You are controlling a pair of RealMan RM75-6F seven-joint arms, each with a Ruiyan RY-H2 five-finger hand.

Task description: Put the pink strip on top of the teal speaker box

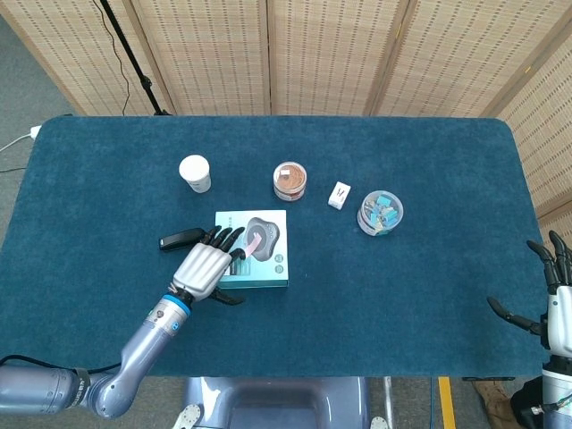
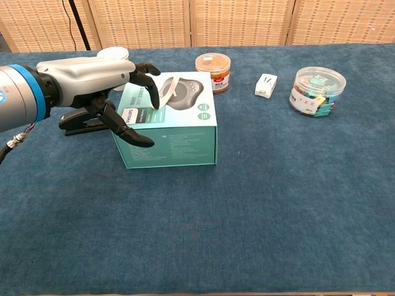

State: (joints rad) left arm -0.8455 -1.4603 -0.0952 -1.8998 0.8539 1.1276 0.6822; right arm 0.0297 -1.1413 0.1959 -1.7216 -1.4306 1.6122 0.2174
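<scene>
The teal speaker box [image 1: 268, 264] [image 2: 179, 142] stands on the blue table left of centre. On its top lies the pink strip [image 1: 254, 241] [image 2: 168, 91], pale and slightly curled. My left hand [image 1: 204, 268] [image 2: 92, 77] hovers over the box's left edge with fingers spread. Its fingertips [image 2: 153, 97] are close to the strip's near end, and I cannot tell whether they touch it. Its thumb hangs down beside the box's front left corner. My right hand [image 1: 559, 299] stays at the table's right front edge, fingers apart and empty.
A black stapler [image 1: 179, 239] [image 2: 80, 120] lies just left of the box, under my left arm. A white cup [image 1: 194, 172] [image 2: 113, 53], a brown-lidded jar [image 1: 289, 180] [image 2: 212, 71], a small white box [image 1: 339, 195] [image 2: 266, 85] and a clear tub of clips [image 1: 380, 212] [image 2: 317, 91] stand farther back.
</scene>
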